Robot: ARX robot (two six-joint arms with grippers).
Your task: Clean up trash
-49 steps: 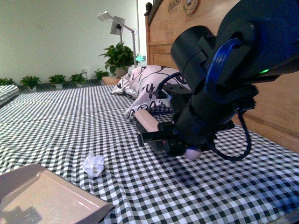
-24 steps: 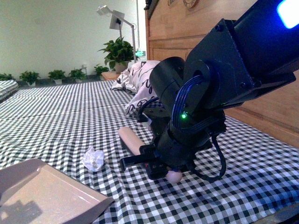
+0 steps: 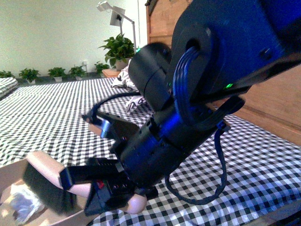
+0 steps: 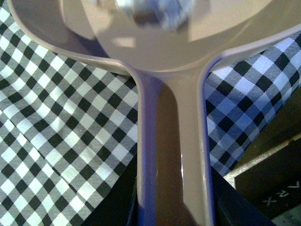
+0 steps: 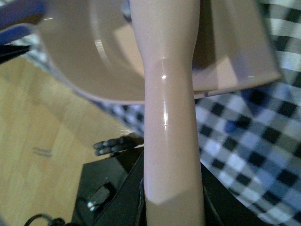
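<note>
The trash (image 3: 19, 203), a small crumpled white wad, lies inside the beige dustpan (image 3: 9, 175) at the lower left of the front view. It shows as a blur in the pan (image 4: 155, 13) in the left wrist view. My left gripper (image 4: 174, 207) is shut on the dustpan's handle (image 4: 175, 141). My right gripper (image 3: 87, 188) is shut on the pink handle of the brush (image 3: 47, 170). Its dark bristles (image 3: 43, 190) stand at the pan's mouth, beside the wad. In the right wrist view the brush handle (image 5: 170, 108) crosses over the dustpan (image 5: 89, 56), with the right gripper (image 5: 171, 197) shut around it.
A black-and-white checked cloth (image 3: 51, 108) covers the bed. The printed white pillow (image 3: 126, 79) lies at the back against the wooden headboard (image 3: 162, 21), mostly behind my right arm (image 3: 197, 84). Potted plants (image 3: 117, 49) and a floor lamp (image 3: 115, 19) line the far wall.
My right arm has swung down and to the left, sweeping the brush across the cloth. The trash has gone from the cloth into the dustpan.
</note>
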